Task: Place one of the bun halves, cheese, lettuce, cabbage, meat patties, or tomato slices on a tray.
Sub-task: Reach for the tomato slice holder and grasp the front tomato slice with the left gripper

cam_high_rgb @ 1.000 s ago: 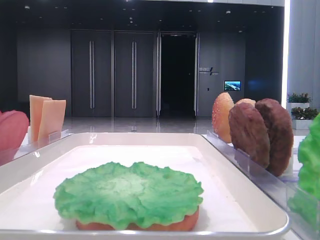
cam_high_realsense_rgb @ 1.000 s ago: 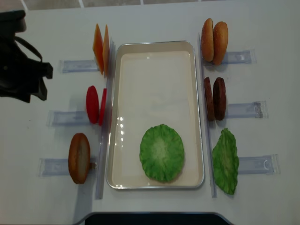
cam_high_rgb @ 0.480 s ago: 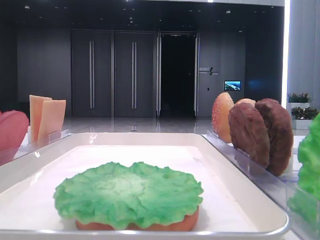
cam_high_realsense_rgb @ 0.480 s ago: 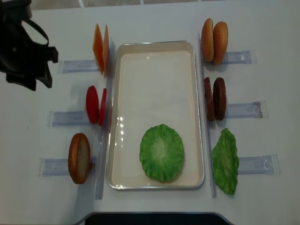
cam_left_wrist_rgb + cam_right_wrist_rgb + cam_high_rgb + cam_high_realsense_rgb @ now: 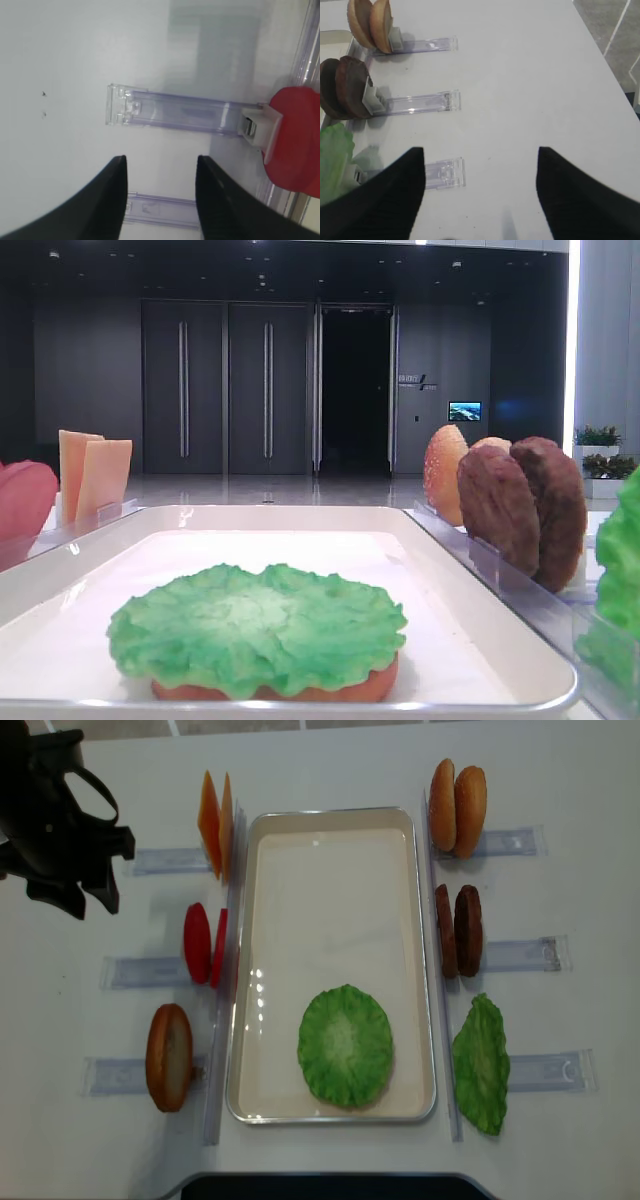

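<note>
Tray (image 5: 331, 1105): centre of the overhead frame, lettuce (image 5: 345, 1045) lying flat at its near end, over a bun half (image 5: 275, 693).
Tomato slices (image 5: 203, 943): upright, left of tray.
Left end effector (image 5: 91, 900): upper left, above the surface (image 5: 60, 1020), fingers apart, empty.
Right end effector (image 5: 480, 175): wide, empty.

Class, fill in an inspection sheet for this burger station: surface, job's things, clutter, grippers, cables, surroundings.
Surface: white table, bare between racks.
Job's things: lettuce on a bun half, lying in the tray; tomato slices, cheese, meat patties upright in clear racks.
Clutter: nothing seen.
Grippers: left gripper open, empty, above the table left of the tomato slices; right gripper open, empty.
Cables: a black one looping at the left gripper.
Surroundings: dark doors behind.
</note>
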